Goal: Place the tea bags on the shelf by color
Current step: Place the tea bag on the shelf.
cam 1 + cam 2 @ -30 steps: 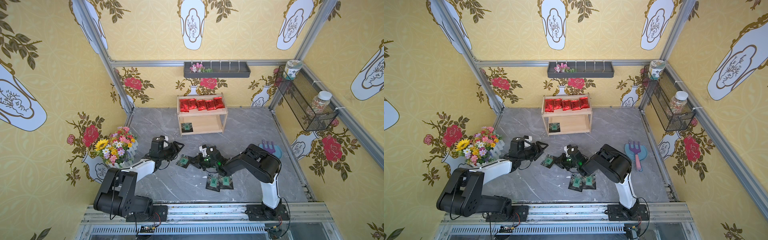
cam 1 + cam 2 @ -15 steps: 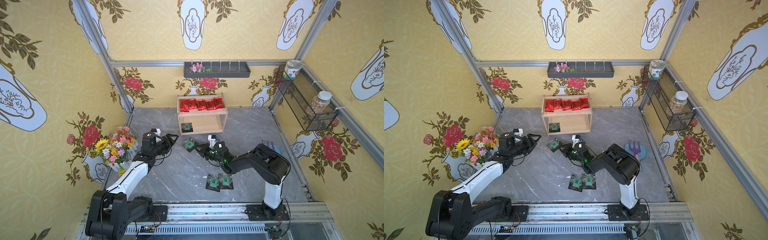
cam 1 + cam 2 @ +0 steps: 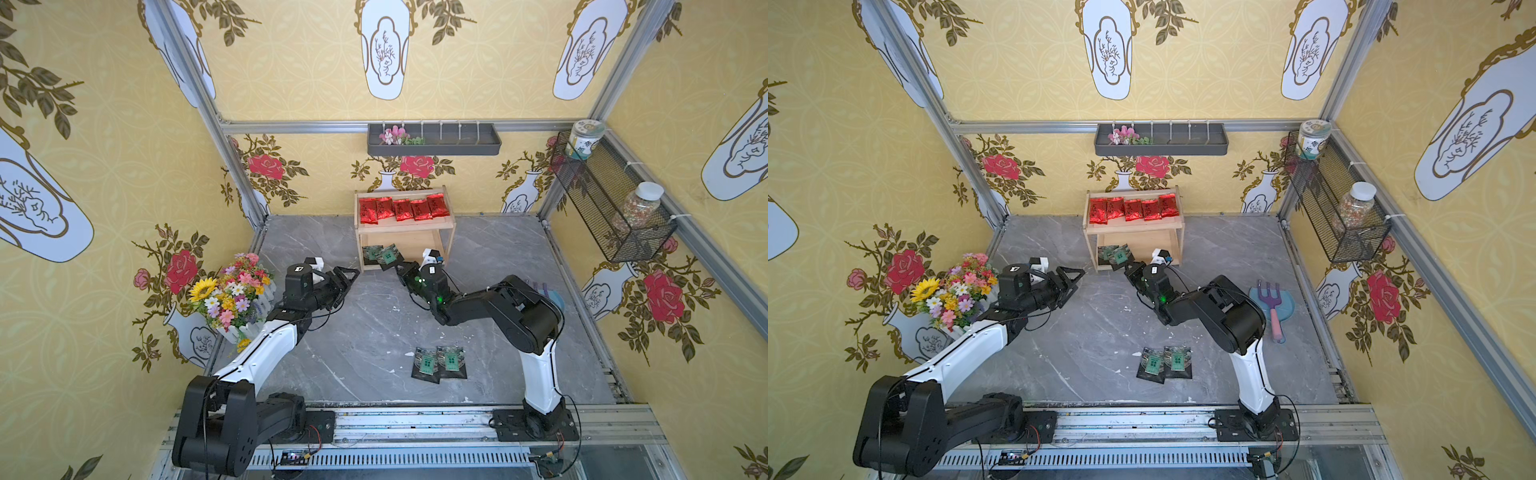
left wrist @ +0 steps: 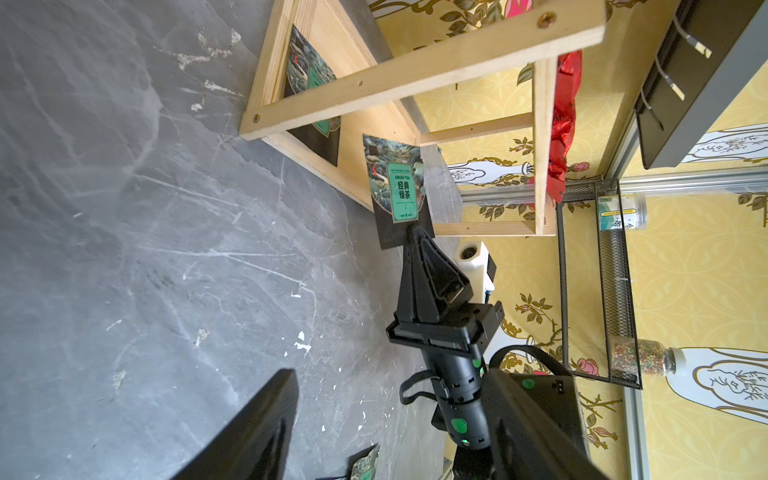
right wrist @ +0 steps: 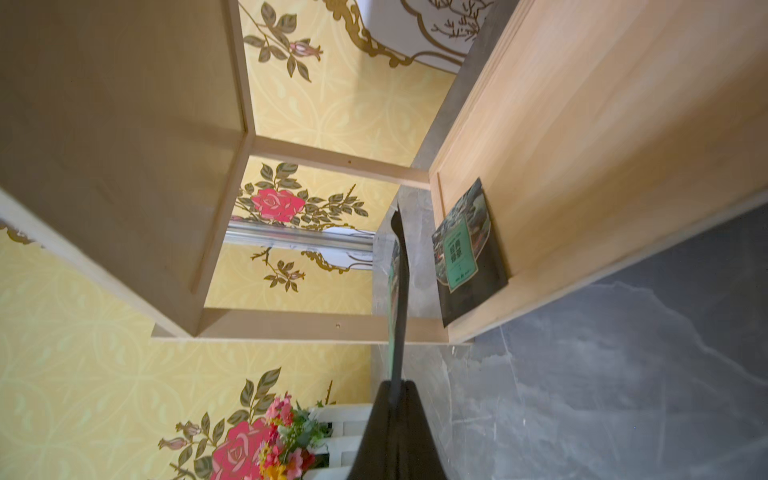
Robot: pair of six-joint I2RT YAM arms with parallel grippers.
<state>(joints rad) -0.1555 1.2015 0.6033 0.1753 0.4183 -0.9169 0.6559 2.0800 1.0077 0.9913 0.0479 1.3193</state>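
Note:
The light wooden shelf (image 3: 405, 227) (image 3: 1133, 227) stands at the back wall in both top views. Several red tea bags (image 3: 402, 209) (image 3: 1133, 209) lie in a row on its top tier. One black tea bag (image 3: 370, 252) (image 5: 465, 257) lies on the lower tier. My right gripper (image 3: 398, 268) (image 3: 1128, 268) (image 5: 397, 386) is shut on another black tea bag (image 3: 388, 256) (image 4: 397, 191), held at the lower tier's front edge. Two more black tea bags (image 3: 438, 363) (image 3: 1165, 365) lie side by side on the floor. My left gripper (image 3: 351, 277) (image 3: 1075, 278) hangs open and empty, left of the shelf.
A flower bouquet (image 3: 232, 291) stands at the left wall beside my left arm. A purple fork on a blue scoop (image 3: 1271, 299) lies right of my right arm. A dark wall tray (image 3: 434, 141) hangs above the shelf, and a wire basket (image 3: 611, 208) with jars hangs on the right wall.
My right gripper has carried the black tea bag from mid-floor back to the shelf's lower tier. My left gripper, still open, has shifted a little toward the back.

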